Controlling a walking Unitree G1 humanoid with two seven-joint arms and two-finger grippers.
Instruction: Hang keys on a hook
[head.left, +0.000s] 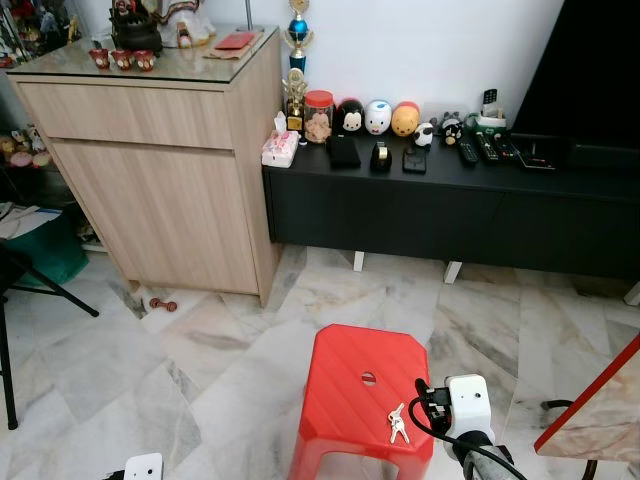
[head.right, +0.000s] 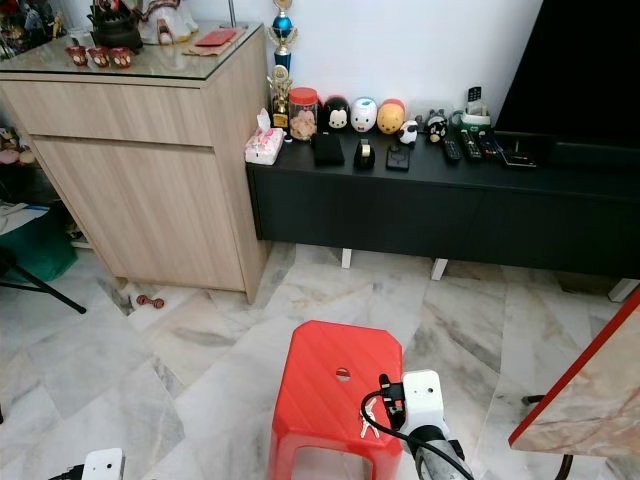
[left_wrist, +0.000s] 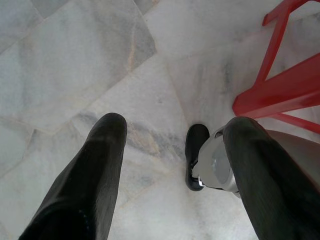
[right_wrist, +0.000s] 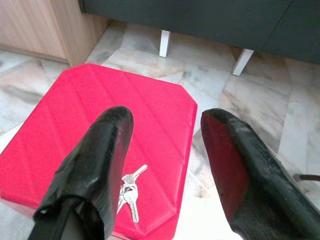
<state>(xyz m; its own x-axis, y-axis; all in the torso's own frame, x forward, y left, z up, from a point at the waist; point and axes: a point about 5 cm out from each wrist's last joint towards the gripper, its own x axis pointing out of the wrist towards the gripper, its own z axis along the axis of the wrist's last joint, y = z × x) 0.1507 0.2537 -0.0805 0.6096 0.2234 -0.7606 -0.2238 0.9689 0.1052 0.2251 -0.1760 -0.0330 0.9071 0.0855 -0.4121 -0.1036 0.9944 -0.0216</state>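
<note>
One small bunch of silver keys (right_wrist: 129, 194) lies near the red plastic stool's (right_wrist: 100, 125) front edge; our right gripper (right_wrist: 165, 165) hovers above the stool, fingers wide. Pickup comes next: we lower and close.

Bunch of silver metal keys (head.left: 397, 425) on red plastic stool (head.left: 350, 385), lower centre; light wooden cabinet (head.left: 160, 160) upper left

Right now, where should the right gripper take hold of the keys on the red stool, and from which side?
Probably at the ring where the keys bunch together, coming straight down from above. They lie flat and fanned out near the front edge of the red stool, so a sideways approach has little to catch. The right gripper hovers open above.
</note>
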